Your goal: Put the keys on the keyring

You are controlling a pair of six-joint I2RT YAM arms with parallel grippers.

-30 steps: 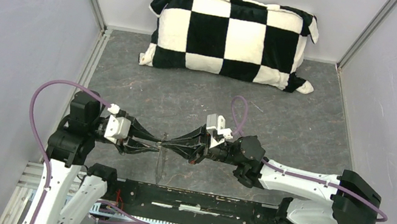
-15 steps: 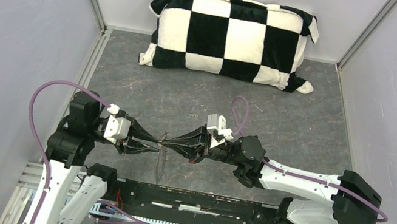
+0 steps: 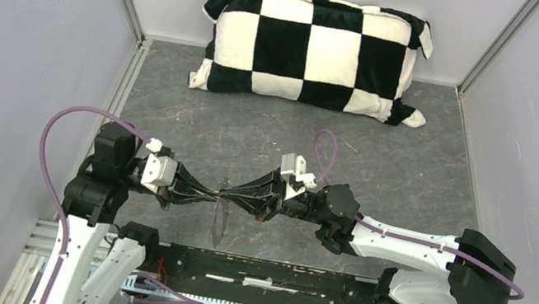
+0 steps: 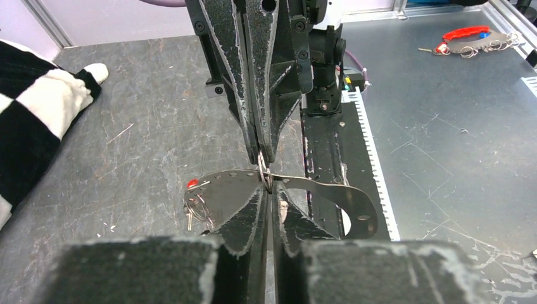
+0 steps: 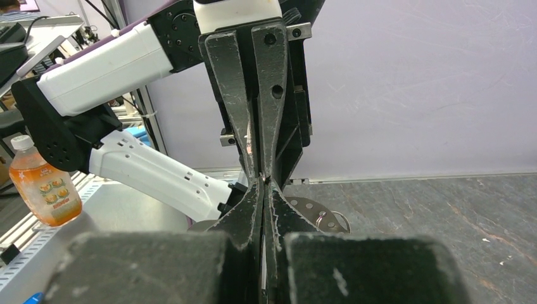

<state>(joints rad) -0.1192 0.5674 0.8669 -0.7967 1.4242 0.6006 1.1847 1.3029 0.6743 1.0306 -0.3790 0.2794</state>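
Observation:
My two grippers meet tip to tip high over the grey table, the left gripper (image 3: 218, 191) facing the right gripper (image 3: 229, 193). Between them hangs the keyring (image 4: 354, 202), which shows here as a flat grey metal crescent with small holes along its edge. In the top view the keyring (image 3: 217, 225) is a thin sliver, seen edge-on. A small wire ring (image 4: 264, 172) sits exactly where the tips touch. The left gripper (image 4: 268, 190) and the right gripper (image 5: 263, 183) are both shut on that spot. A red-tagged key (image 4: 192, 183) dangles with small rings from the crescent's left end.
A black-and-white checkered pillow (image 3: 314, 47) lies against the back wall. A black rail (image 3: 270, 273) runs along the near edge between the arm bases. Beyond it lie a red-handled item with loose rings (image 4: 475, 35) and an orange drink bottle (image 5: 44, 183).
The left gripper's fingers stood apart around the keyring and have now closed together on it. The right gripper and the keyring have stayed in place.

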